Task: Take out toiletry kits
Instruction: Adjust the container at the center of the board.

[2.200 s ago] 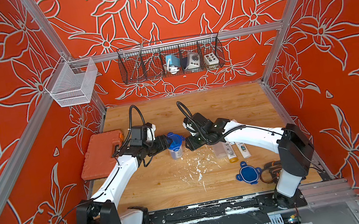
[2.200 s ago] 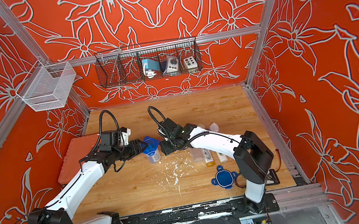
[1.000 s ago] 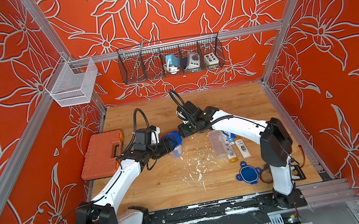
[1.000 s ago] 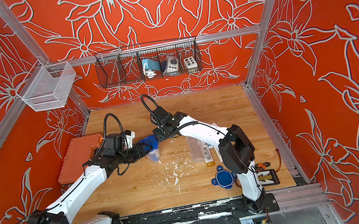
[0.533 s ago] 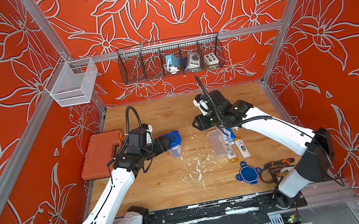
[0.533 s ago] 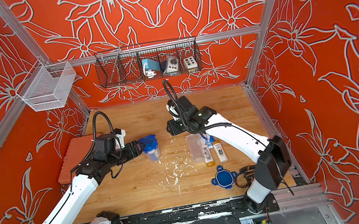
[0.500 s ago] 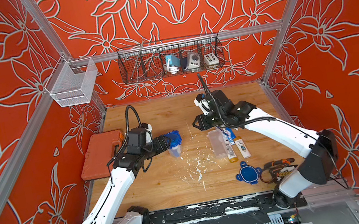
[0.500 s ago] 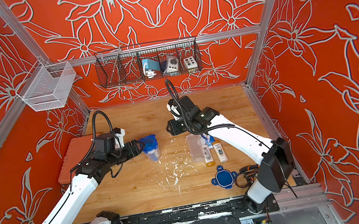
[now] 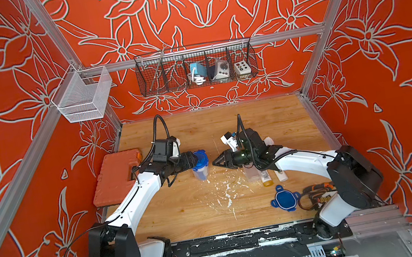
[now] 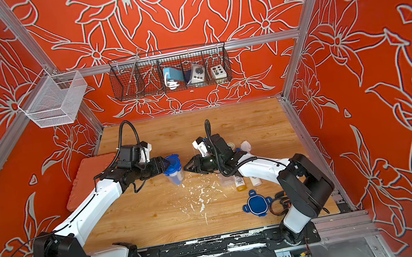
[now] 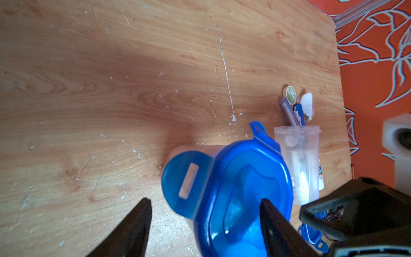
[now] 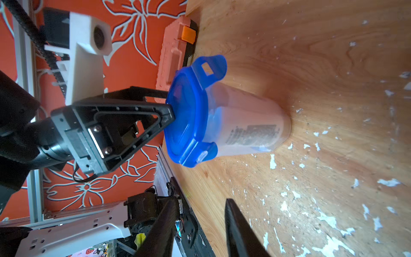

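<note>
Lidded tub (image 9: pixel 201 172): clear, blue clip lid, upright mid-counter (image 9: pixel 185 213); its contents show only dimly through the wall. Left hand (image 9: pixel 193 163): at the lid, jaws wide, one finger over the lid top, the other off its edge above bare wood, nothing clamped. Right hand (image 9: pixel 216 162): jaws narrow and empty, tips pointing at the tub, near but apart. Toiletry kit (image 10: pixel 240 182): laid out behind the right hand, partly under its forearm; toothbrush (image 11: pixel 299 112), round white piece (image 11: pixel 291 95), amber-ended bottle (image 9: pixel 266 179) and tube (image 9: pixel 282 176), beside a lidless tub (image 11: pixel 299 160) on its side. Loose blue lid (image 9: pixel 283 201): nearer the front edge. Orange tool case (image 9: pixel 116 176): by the left wall.
</note>
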Tool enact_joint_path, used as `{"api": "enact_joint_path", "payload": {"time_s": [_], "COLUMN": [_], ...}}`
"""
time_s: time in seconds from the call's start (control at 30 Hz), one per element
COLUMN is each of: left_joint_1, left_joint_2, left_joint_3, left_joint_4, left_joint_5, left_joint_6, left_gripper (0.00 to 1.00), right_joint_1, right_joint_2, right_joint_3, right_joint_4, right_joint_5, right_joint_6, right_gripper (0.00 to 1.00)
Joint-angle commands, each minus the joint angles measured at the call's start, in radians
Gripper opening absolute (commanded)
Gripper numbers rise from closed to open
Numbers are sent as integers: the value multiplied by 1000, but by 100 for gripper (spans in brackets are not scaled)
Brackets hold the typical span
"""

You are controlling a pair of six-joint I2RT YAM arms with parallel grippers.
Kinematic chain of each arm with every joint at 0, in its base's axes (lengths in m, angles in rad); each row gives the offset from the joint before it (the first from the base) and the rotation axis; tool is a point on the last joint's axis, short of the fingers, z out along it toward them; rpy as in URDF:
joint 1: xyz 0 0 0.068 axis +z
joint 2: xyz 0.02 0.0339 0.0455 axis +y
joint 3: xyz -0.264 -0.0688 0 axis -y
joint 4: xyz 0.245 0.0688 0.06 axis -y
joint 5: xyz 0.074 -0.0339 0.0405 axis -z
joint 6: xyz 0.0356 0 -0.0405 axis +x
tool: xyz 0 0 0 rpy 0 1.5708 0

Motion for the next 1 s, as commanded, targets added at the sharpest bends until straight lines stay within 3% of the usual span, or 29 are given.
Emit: {"api": "enact_joint_path", "payload": {"time_s": [0.0,0.2,0.37,0.47,0.97], "left_joint_1": [7,7,8,7,7], "left_joint_2": [-12,-18,-19,-21,-27], "left_joint_3": [-22,-26,-34,-40,-89], "left_joint_4": [12,18,25,25,44], "left_joint_5": [38,63,67,69,113], "left_joint_6": [20,17,13,12,-3], "left_gripper": [72,71,70,69,67], "right_joint_1": [-31,-43,-41,-39,-21], "right_joint_2": [24,158,237,262,353], "right_joint_3": [109,294,391,407,506], "right_joint_4": [-136,-194,-241,-251,-265], "right_joint_5": [46,-39,-36,-36,-50], "right_joint_6": [-36,-18,2,19,-1], "right_gripper": [32,32,17,13,13]}}
